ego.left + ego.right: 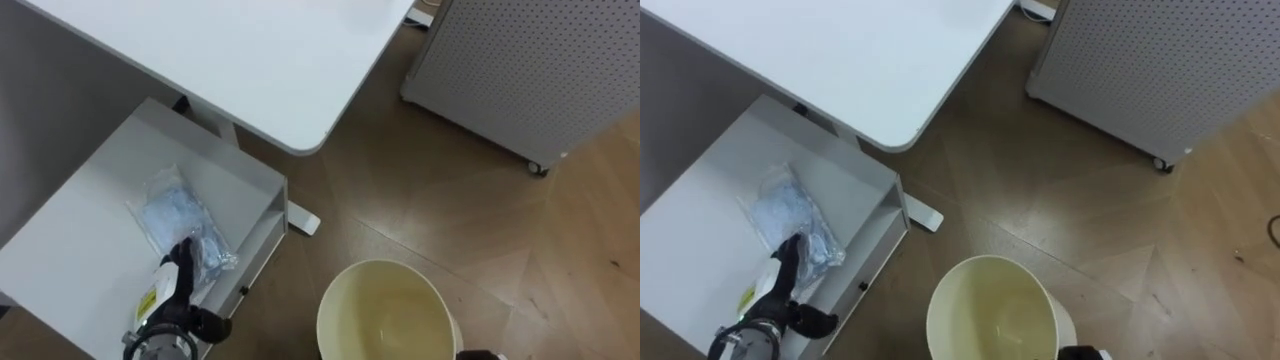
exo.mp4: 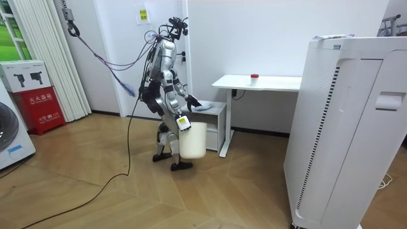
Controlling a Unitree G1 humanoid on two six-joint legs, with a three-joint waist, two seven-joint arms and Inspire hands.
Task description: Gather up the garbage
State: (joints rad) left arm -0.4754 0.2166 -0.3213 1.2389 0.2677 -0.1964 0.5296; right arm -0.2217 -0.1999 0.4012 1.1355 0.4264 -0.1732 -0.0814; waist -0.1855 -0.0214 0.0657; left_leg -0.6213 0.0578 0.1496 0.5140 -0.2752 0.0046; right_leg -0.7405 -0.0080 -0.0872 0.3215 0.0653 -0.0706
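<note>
robot standing at a low white cabinet (image 1: 70, 250) beside a white desk (image 1: 250, 60). clear plastic bag (image 1: 172, 212) lies on the cabinet top. left hand (image 1: 181, 285), fingers stretched out, tips resting on the bag's near end, not closed round it. cream bin (image 1: 384, 265) near right, gripped in the right hand (image 2: 184, 121).

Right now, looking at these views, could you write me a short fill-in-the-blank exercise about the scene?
1. The robot's ____ hand touches the clear plastic bag.
2. The bag lies on top of a low ____ cabinet.
3. Inside, the pale yellow bin is ____.
Missing words: left; white; empty.
</note>
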